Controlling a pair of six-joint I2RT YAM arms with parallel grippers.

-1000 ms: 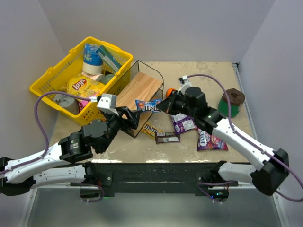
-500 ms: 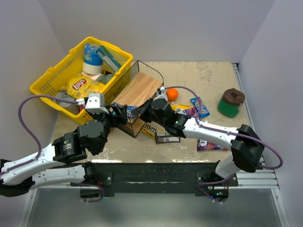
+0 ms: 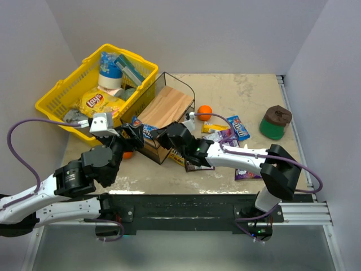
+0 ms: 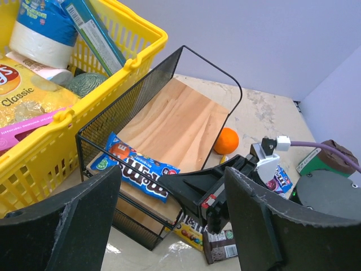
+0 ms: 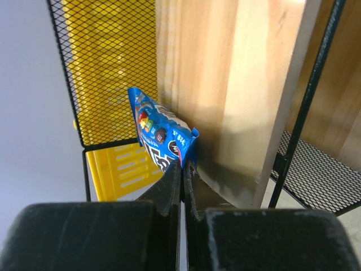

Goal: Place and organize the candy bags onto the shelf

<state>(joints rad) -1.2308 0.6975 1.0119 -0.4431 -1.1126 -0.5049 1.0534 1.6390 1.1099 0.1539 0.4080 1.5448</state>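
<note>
Blue candy bag point(image 4: 135, 166) on shelf point(image 4: 176, 121), in right pincer point(image 5: 183, 168)

1. The M&M's packet point(image 4: 135, 166) lies on the near, low end of the shelf point(image 3: 169, 107) board.
2. A shopping basket point(image 3: 56, 96) stands just left of the shelf, with a Lay's chip bag point(image 3: 98, 103) inside.
3. An orange point(image 3: 205, 112) sits on the surface just right of the shelf.
4. Loose candy bags point(image 3: 240, 129) lie further right.

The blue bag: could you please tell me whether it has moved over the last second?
Yes. The blue bag has moved left, from the shelf's right side across to its left side, nearer the basket.
</note>
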